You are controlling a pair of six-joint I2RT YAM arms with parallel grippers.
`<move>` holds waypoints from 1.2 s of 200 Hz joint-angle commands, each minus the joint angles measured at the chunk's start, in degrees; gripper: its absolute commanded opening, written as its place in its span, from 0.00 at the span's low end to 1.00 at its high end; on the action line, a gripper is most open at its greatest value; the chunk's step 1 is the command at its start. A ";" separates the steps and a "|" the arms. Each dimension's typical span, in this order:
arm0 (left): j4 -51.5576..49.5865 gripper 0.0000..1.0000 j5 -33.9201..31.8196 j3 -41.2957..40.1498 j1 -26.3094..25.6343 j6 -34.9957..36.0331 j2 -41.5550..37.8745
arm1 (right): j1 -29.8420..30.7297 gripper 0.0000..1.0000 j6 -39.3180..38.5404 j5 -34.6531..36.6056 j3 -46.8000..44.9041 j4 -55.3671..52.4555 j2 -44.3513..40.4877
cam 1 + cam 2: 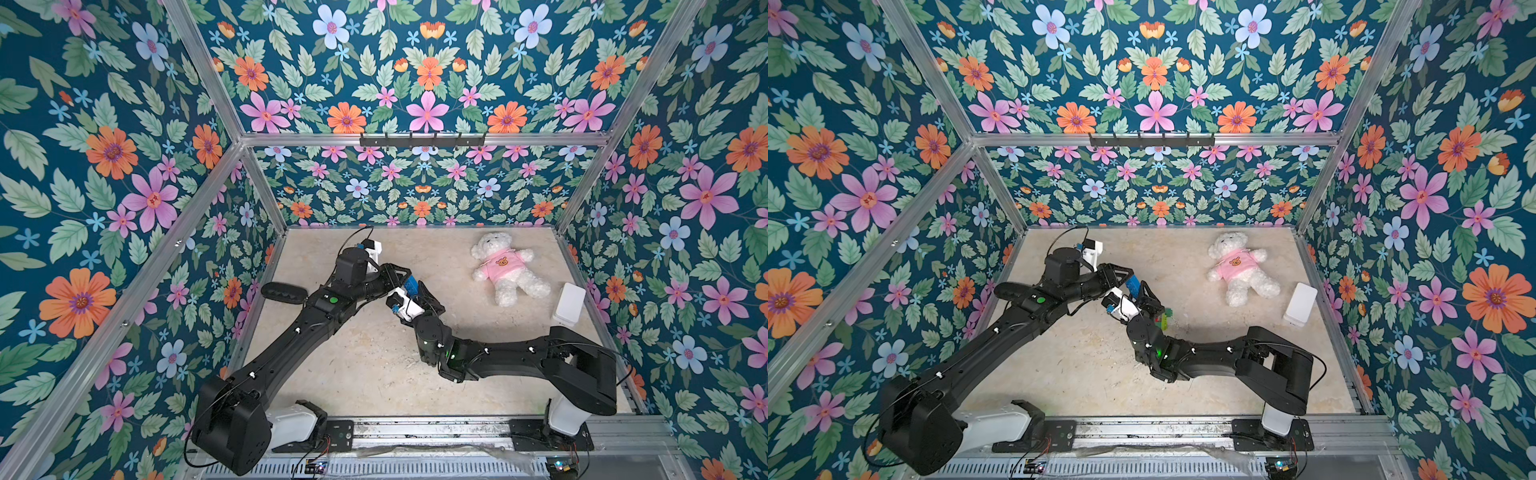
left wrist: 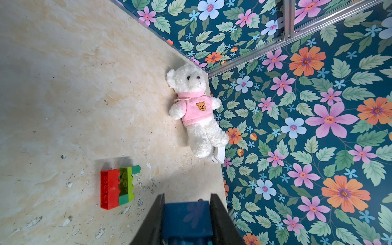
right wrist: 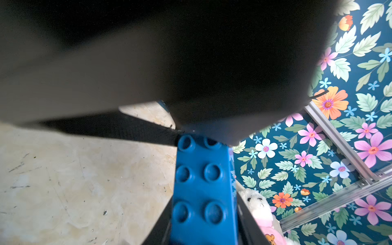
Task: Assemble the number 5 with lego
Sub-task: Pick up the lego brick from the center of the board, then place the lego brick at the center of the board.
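Observation:
A long blue lego brick hangs above the table between both arms. My left gripper is shut on one end of it. My right gripper is shut on the other end, its black fingers against both sides of the studded brick. A partial stack lies on its side on the table: a red brick, a lime-green one and two small dark-green ones. In a top view the stack peeks out beside the right wrist.
A white teddy in a pink shirt lies at the back right. A white box stands by the right wall. A black oblong object lies near the left wall. Floral walls close in three sides.

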 commanded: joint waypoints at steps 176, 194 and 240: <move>10.98 0.65 -2.93 -15.90 1.25 -0.97 1.17 | -33.47 0.31 102.64 -71.97 -31.70 -13.94 -36.81; 11.74 0.65 -2.76 -15.92 0.59 -1.16 2.23 | -34.31 0.31 108.14 -74.48 -35.85 -5.44 -34.17; 11.42 0.65 -2.51 -13.69 -0.28 -0.66 4.95 | -34.43 0.31 118.28 -79.23 -39.99 11.38 -23.59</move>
